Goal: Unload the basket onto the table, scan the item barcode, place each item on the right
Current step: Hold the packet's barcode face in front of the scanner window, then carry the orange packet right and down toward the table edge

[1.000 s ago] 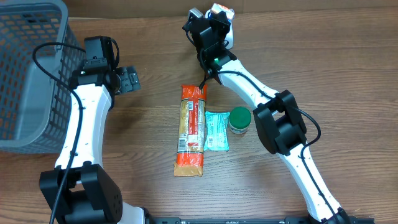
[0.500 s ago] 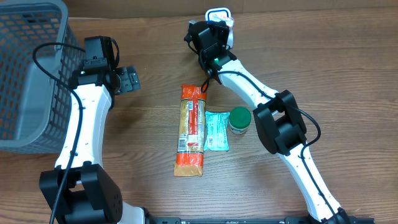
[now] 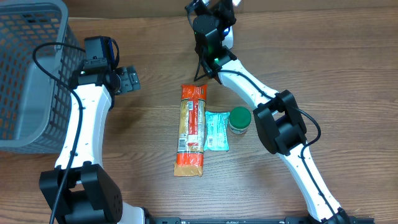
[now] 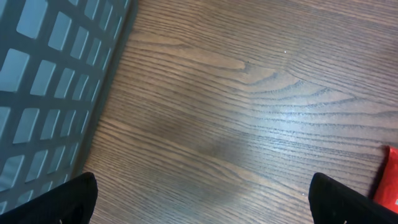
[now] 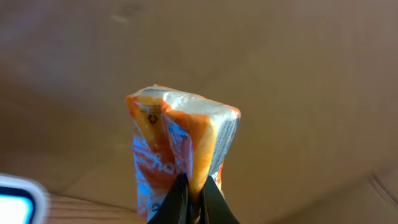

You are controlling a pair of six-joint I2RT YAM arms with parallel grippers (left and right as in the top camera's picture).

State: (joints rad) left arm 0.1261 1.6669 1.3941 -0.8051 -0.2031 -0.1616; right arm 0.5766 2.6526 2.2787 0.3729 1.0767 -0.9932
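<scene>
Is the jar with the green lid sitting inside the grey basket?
No, the jar stands on the table beside a teal packet, well away from the basket.

A brown wood-grain bench (image 3: pixel 348 93); a grey mesh basket (image 3: pixel 25 81) fills its far left corner, running past the left edge; near the middle an orange packet (image 3: pixel 191 130) lies lengthwise from far to near; a teal sachet (image 3: pixel 217 130) lies flat against its right side; a green-lidded jar (image 3: pixel 239 119) stands upright, touching the sachet's right edge; a white device (image 5: pixel 15 199) sits by the far edge, mostly hidden.
</scene>
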